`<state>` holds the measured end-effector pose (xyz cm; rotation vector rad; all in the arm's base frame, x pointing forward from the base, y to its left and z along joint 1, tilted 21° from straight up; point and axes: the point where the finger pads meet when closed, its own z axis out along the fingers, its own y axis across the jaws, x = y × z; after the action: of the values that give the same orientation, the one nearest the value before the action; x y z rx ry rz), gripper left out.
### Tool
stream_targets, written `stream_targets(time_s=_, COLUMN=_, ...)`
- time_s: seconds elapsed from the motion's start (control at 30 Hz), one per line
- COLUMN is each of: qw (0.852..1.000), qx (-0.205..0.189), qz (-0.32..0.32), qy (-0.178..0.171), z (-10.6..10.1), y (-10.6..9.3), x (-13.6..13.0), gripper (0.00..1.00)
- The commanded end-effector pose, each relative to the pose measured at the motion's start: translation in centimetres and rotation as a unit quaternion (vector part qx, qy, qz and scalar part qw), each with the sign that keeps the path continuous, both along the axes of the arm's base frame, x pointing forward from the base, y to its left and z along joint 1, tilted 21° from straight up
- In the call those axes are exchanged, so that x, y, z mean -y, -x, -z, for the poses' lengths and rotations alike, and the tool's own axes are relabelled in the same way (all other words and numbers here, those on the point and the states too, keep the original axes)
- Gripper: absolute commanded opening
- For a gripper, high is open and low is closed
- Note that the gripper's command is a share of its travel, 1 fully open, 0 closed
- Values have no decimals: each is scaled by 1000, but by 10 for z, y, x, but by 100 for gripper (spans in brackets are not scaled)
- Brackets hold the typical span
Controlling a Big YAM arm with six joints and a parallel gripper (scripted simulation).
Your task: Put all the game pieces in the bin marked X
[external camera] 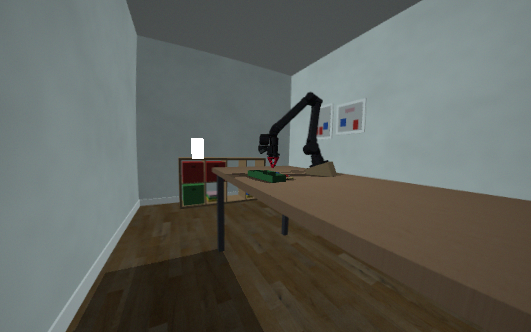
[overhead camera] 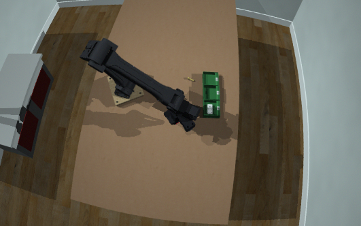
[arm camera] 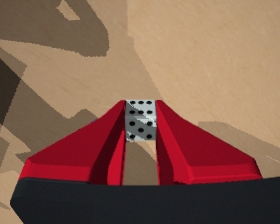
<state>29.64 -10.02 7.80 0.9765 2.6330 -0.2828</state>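
Observation:
In the wrist view my gripper [arm camera: 140, 110] with red fingers is shut on a white die with black dots [arm camera: 140, 120], held at the fingertips above the brown table. In the top view the gripper head [overhead camera: 183, 116] hangs just left of the near end of a long green bin set [overhead camera: 211, 94]. A white domino-like piece [overhead camera: 210, 109] lies in the bin's near compartment. In the exterior view the red fingers [external camera: 272, 161] hover a little above the green bins [external camera: 267, 175]. I cannot read the bin marks.
A small brass-coloured object [overhead camera: 191, 79] lies on the table left of the bins' far end. The arm's base plate [overhead camera: 125, 92] sits at the table's left side. A shelf unit [external camera: 220, 181] stands on the floor beyond the table.

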Motion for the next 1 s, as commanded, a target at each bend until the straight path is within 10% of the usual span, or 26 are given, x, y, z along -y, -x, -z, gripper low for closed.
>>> stream_targets(time_s=0.0, qw=1000, qx=23, qz=1, qy=4, z=-31, y=-14, x=-5, gripper=10)
stream_targets(time_s=0.97, qw=1000, qx=-4, qz=0, qy=-1, z=-25, y=7, x=-15, gripper=10)
